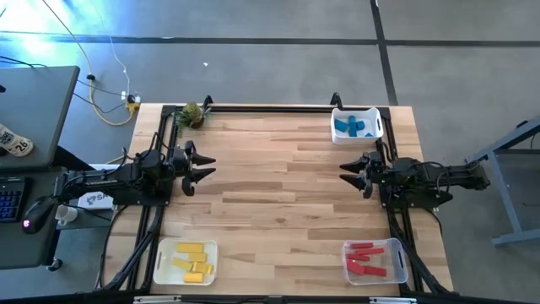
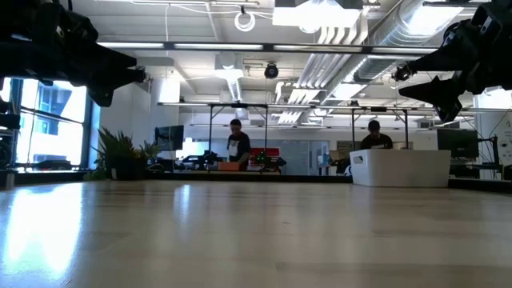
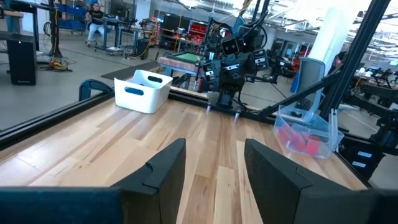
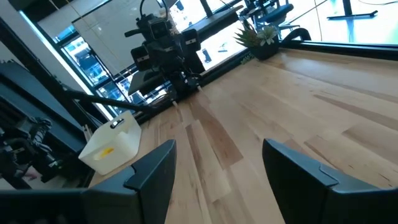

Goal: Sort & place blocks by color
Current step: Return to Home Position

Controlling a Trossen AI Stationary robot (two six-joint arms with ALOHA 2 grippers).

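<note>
On the wooden surface (image 1: pixel 270 203), yellow blocks (image 1: pixel 192 260), blue blocks (image 1: pixel 352 126) and red blocks (image 1: pixel 366 259) lie in separate corner bins (image 1: pixel 358 111), well apart from the left pincer (image 1: pixel 202 165) and right pincer (image 1: pixel 346 172), both partly open and empty.

Bright ceiling lights (image 2: pixel 320 12) and a window (image 2: pixel 48 120) cast glare across the table (image 2: pixel 240 240).

Little can be read. Just left of the worktop (image 1: pixel 278 194), a white item lying below the left arm shows what looks like "SA". Farther left of the worktop, a white tag (image 1: pixel 12 142) carries digits resembling "26".
</note>
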